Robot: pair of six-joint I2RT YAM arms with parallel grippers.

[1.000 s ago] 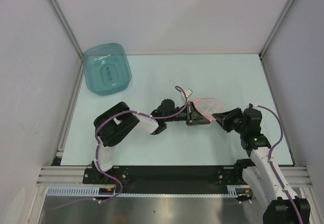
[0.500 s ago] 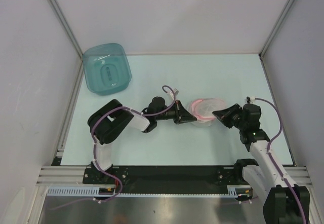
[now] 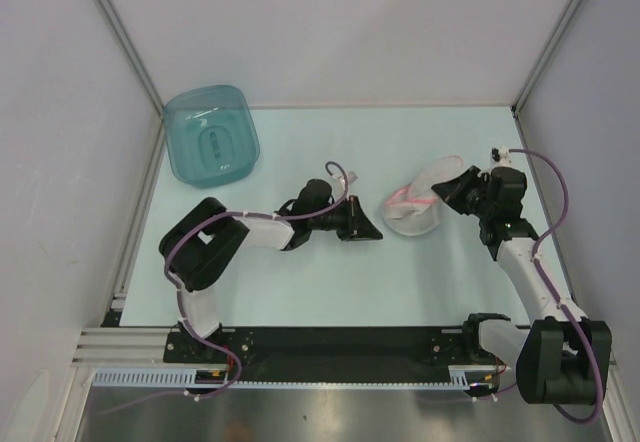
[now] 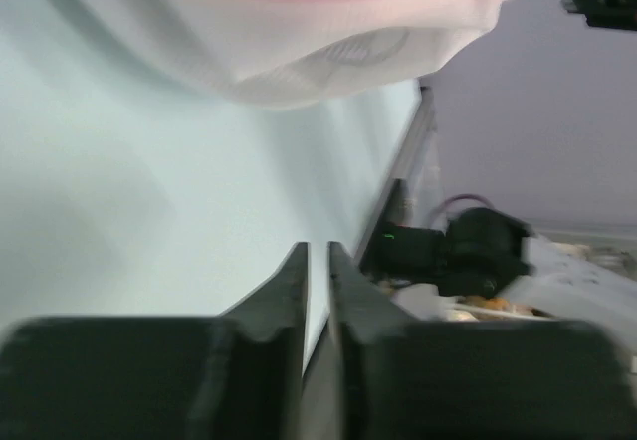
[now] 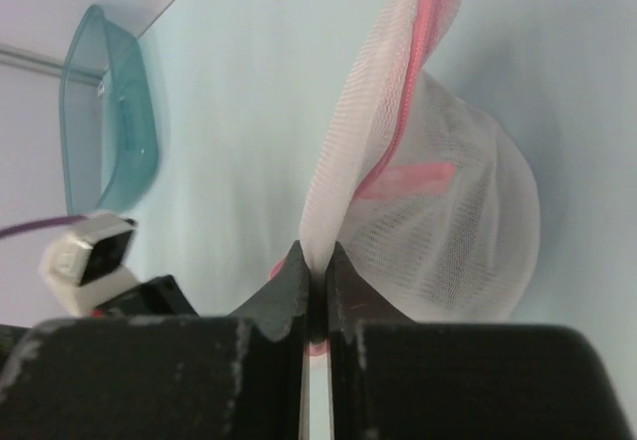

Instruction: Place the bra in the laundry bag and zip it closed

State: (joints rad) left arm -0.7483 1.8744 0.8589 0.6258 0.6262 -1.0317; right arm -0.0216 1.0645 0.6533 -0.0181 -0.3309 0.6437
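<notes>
The laundry bag lies right of the table's middle, a white mesh pouch with pink zipper trim. My right gripper is shut on the edge of its upper half and holds that flap raised; the right wrist view shows the mesh pinched between the tips of the right gripper. My left gripper is shut and empty, a little left of the bag. In the left wrist view the left gripper points under the bag. The bra is not clearly visible.
A teal plastic tub stands at the far left and also shows in the right wrist view. Grey walls close in the table on three sides. The right arm's base shows behind the left gripper.
My left gripper has let go and drawn back to the left, away from the bag. My right gripper has moved farther and to the right, lifting the bag's upper flap and dragging the bag along.
</notes>
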